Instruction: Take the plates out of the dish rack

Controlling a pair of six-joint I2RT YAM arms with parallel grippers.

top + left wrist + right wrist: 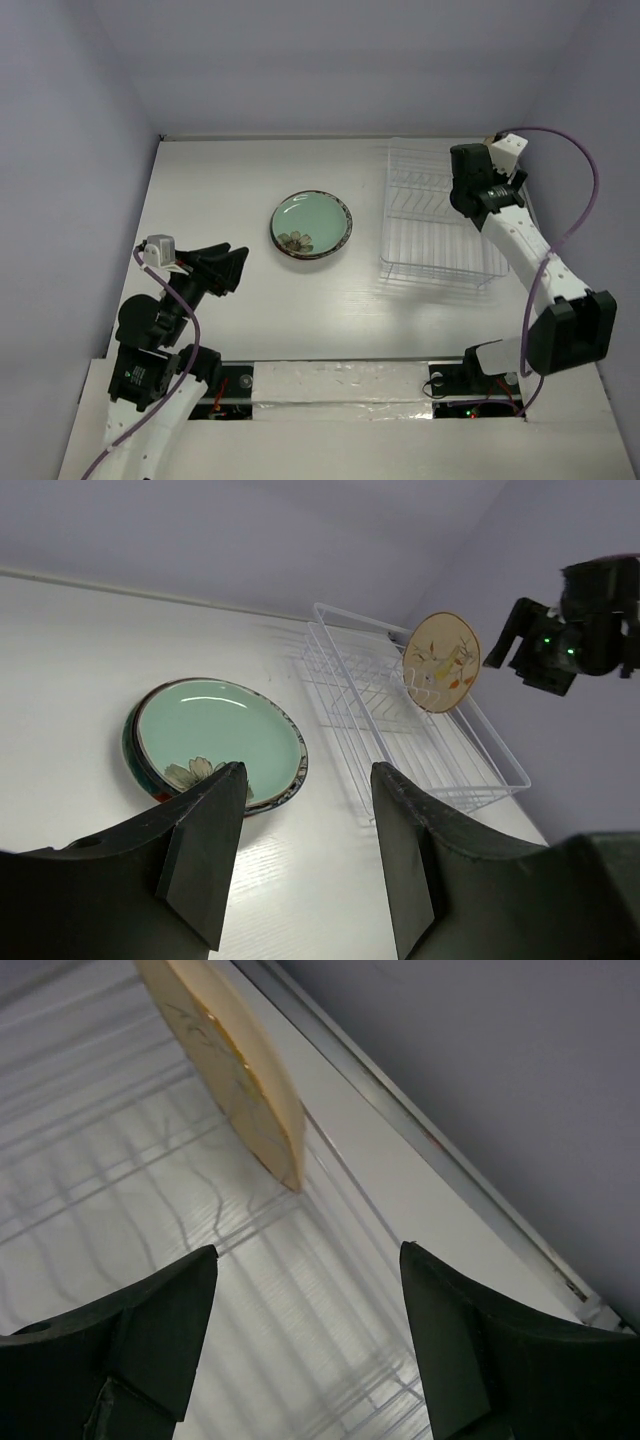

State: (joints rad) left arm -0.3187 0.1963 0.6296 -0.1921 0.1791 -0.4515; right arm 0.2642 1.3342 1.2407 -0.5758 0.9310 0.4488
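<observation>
A stack of plates (311, 224) lies mid-table with the pale green flowered plate (215, 730) on top; darker patterned rims show under it. The white wire dish rack (437, 222) stands at the right. One tan plate with leaf sprigs (441, 662) stands upright in the rack's far end; the right wrist view shows it edge-on (225, 1060). My right gripper (464, 192) is open above that end of the rack, just short of the tan plate (308, 1260). My left gripper (226, 266) is open and empty, low over the table left of the stack (307, 770).
The rack's wires (200, 1210) fill the right wrist view, with the table's right edge and wall (470, 1090) just beyond. The right arm (580, 630) hangs over the rack. White walls enclose the table on the left, back and right.
</observation>
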